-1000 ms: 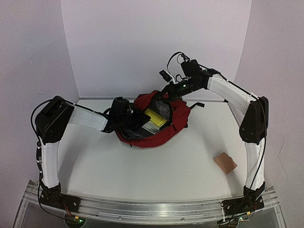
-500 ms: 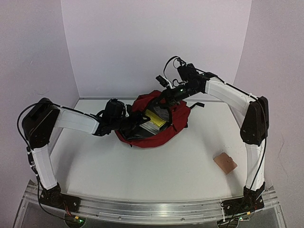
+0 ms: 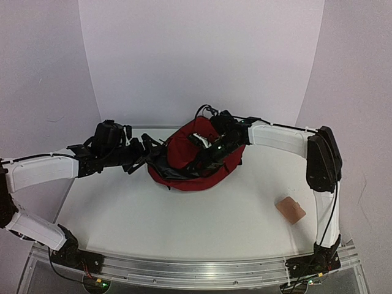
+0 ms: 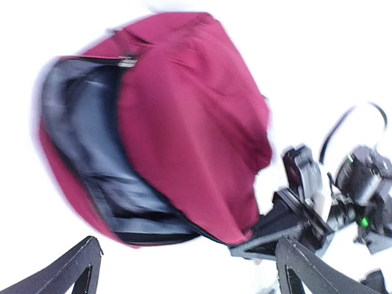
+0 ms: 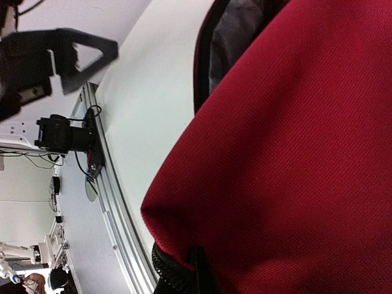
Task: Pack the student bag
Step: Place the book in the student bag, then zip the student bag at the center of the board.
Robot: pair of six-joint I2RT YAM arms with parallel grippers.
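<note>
Dark red fabric forms the student bag (image 3: 214,171), which lies on its side at the middle of the white desk (image 3: 122,211). Its mouth faces left. The black zip (image 4: 101,205) stands undone around a dark lining (image 4: 79,116). What lies inside cannot be made out. A red flap hangs over the right part of the mouth.

Left of the bag, the left hand (image 3: 152,153) points at the mouth with its fingers (image 4: 76,269) spread wide apart. It holds nothing and stands just clear of the fabric. Its arm reaches in low and nearly level from the left.

Over the bag's top, the right hand (image 3: 205,154) rests against the flap with its fingers closed together. Much of the right wrist view is filled by red weave, and whether fabric is pinched cannot be told. Its arm bends in from the right.

Right of the bag, well apart and nearer the arm bases, a small flat tan item (image 3: 290,210) lies on the desk.
</note>
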